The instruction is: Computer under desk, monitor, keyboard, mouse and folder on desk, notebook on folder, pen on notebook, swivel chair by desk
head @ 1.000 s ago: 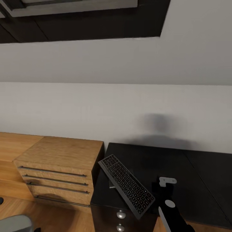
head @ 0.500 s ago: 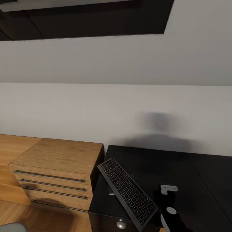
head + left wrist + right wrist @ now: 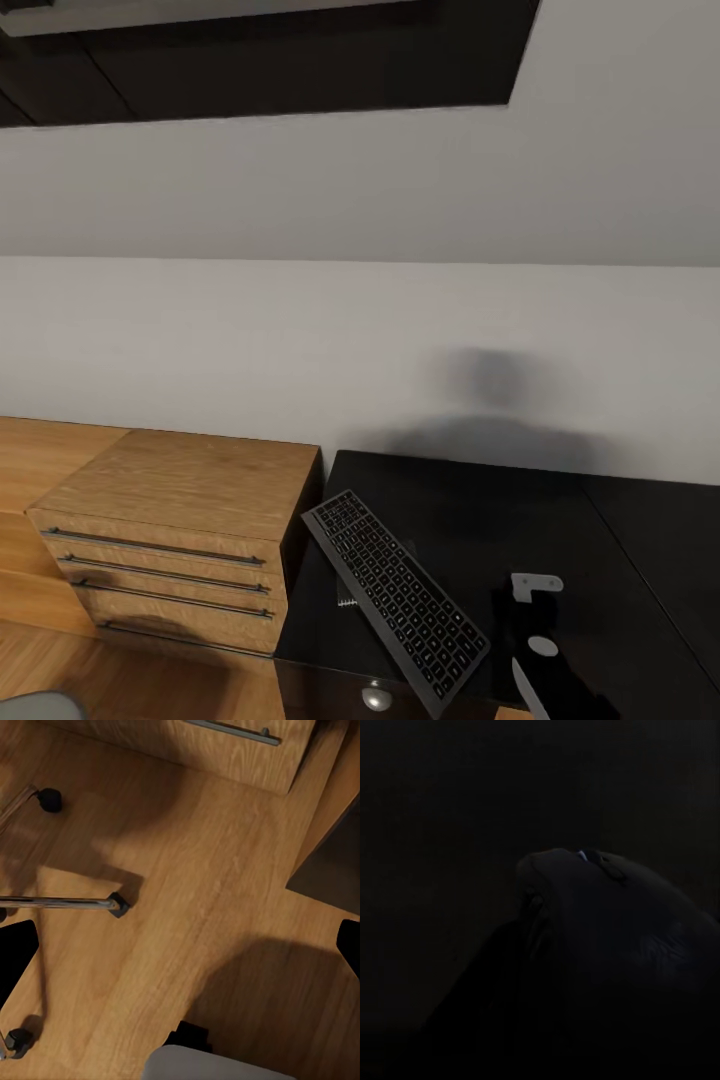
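1. The keyboard (image 3: 396, 598) lies askew on a black desk top (image 3: 560, 520), one long edge lifted, seemingly propped on a small thing half hidden beneath it. Its near corner juts past the front edge, above a silver knob (image 3: 376, 696). This is the desk it belongs on.
2. I judge it light, stiff and thin: a rigid slab that won't sag when lifted by one end. The keys are smooth and low, so pads could slip on them.
3. Best hold, I think: pinch across the thin body at the overhanging corner or the raised long edge, where a finger can get underneath.
4. The right arm (image 3: 545, 655) reaches over the desk top just beside the keyboard's near end. Its wrist view is nearly black, with a dark rounded shape (image 3: 607, 937), possibly the mouse; whether the pincer is spread or grips anything, I cannot tell.
5. The left wrist view looks down at wood floor (image 3: 202, 900) and chrome chair legs (image 3: 67, 900); dark fingertips (image 3: 16, 952) sit at opposite edges, spread wide, nothing between.
6. A wooden drawer unit (image 3: 180, 540) stands just beside the desk.
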